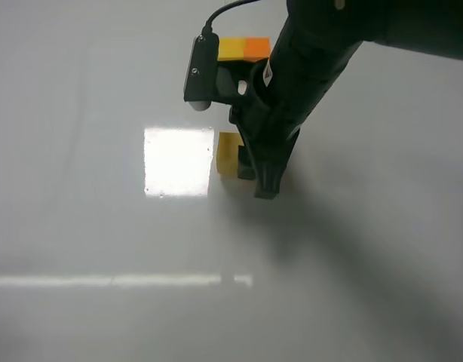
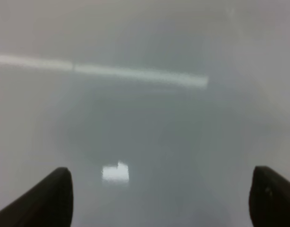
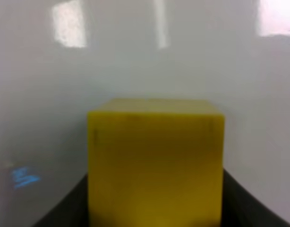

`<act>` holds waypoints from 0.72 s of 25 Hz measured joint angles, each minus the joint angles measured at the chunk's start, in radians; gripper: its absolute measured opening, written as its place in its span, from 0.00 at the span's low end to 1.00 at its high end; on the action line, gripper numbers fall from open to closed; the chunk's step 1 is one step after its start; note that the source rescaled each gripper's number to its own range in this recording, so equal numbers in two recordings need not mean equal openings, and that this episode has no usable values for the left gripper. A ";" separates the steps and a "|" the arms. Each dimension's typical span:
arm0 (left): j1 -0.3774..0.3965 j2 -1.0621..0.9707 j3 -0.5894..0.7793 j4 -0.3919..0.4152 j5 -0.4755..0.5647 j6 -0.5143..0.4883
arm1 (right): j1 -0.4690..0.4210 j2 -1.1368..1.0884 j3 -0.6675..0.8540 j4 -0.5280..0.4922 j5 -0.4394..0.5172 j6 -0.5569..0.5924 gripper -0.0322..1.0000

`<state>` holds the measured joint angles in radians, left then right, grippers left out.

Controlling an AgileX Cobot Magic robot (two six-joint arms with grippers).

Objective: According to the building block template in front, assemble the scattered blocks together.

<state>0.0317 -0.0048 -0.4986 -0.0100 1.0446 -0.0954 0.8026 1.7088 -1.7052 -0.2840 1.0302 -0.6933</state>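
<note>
I see my right claw [image 1: 256, 177] clamped on the mustard-yellow cube [image 3: 155, 165] mid-table; the yellow-and-orange bar [image 1: 243, 50] sits toward the far edge. My left claw [image 2: 159, 198] gapes wide.

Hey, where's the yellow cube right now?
In the exterior high view the yellow cube sits mid-table, just right of the bright glare patch, at the right gripper; the right wrist view shows it between the fingers.
</note>
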 joint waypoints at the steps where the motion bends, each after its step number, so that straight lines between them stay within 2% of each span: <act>1: 0.000 0.000 0.000 0.000 0.000 0.000 | 0.000 0.018 -0.009 0.000 0.004 -0.012 0.05; 18: 0.000 0.000 0.000 0.000 0.000 0.000 | 0.007 0.034 -0.026 0.008 -0.004 -0.074 0.05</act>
<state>0.0317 -0.0048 -0.4986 -0.0100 1.0446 -0.0954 0.8091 1.7423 -1.7314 -0.2764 1.0267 -0.7672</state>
